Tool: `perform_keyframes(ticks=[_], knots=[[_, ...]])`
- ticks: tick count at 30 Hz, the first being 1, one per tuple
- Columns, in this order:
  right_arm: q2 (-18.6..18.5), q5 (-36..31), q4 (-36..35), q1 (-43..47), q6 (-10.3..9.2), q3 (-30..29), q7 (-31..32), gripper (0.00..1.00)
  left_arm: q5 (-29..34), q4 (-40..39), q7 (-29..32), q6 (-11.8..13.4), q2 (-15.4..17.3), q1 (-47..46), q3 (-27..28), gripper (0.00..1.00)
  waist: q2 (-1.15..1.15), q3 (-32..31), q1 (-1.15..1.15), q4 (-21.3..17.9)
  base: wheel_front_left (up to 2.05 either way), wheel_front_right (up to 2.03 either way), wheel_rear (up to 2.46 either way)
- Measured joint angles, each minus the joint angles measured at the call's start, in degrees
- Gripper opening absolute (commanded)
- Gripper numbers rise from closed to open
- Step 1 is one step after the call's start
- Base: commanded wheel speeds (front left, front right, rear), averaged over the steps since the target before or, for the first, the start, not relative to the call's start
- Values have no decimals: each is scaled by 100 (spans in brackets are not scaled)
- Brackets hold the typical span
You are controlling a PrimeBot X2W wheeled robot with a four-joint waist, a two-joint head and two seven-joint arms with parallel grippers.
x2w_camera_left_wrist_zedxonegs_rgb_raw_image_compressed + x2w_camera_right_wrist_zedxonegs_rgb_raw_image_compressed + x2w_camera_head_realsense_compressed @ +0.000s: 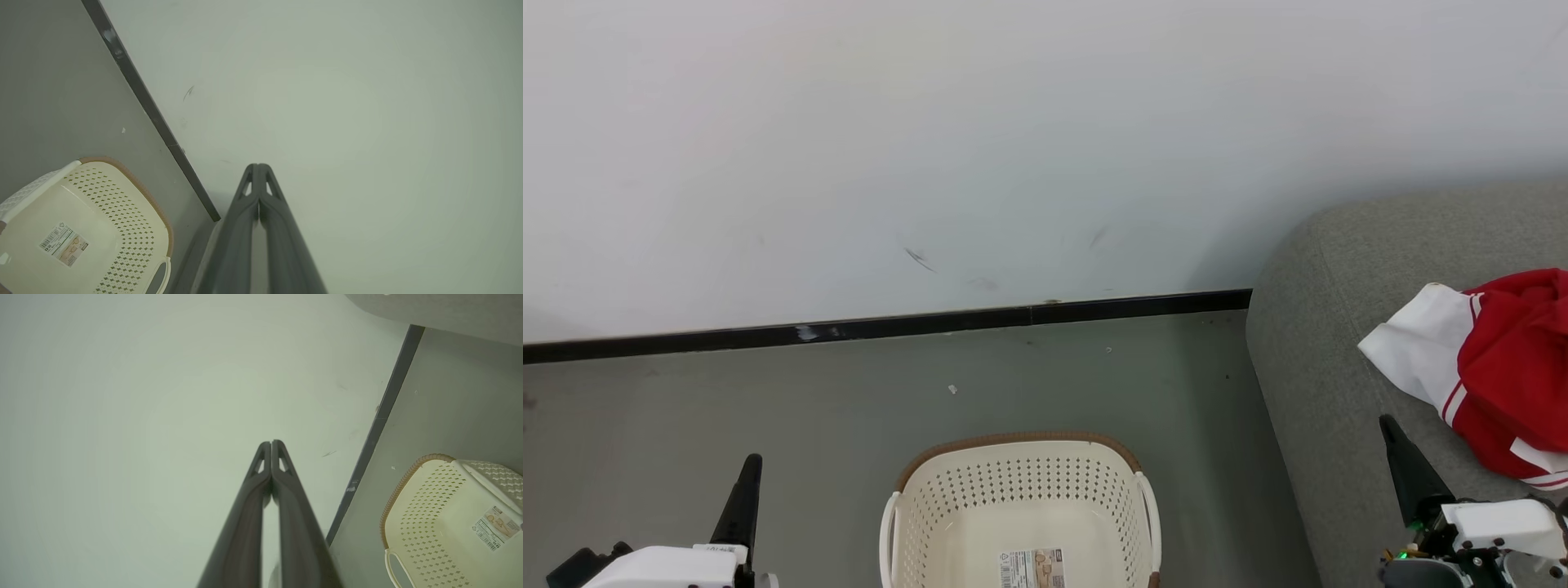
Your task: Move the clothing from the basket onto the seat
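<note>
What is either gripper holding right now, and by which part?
Nothing. The left gripper and right gripper are both shut empty; the clothing lies on the seat.

A pale off-white wall (1013,122), marked low down with a few faint dark scuffs (920,260), meets a smooth grey floor (768,392) along a thin black baseboard (890,327), with a tiny white speck (952,389) lying on the floor near that baseboard.

The basket (1013,482) stands on the floor (768,392); clothing (1511,367) lies on the seat (1323,392).
</note>
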Motion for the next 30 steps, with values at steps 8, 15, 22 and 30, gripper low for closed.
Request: perform_keyframes(ticks=[8,15,22,30], knots=[[-64,720,51,-115,0,-27,83,0,-464,1,147,-126,-78,-75,160,0,0,13,0,6,0,0,0],[-64,726,71,-125,0,-29,85,0,-471,1,148,-142,-82,-114,178,0,0,13,0,5,0,0,0],[-67,726,82,-192,0,-29,85,0,-471,2,148,-142,-84,-114,178,0,0,12,-1,5,0,0,0],[-68,726,86,-192,0,-29,85,0,-471,5,148,-143,-84,-114,179,0,0,12,0,4,0,0,0]])
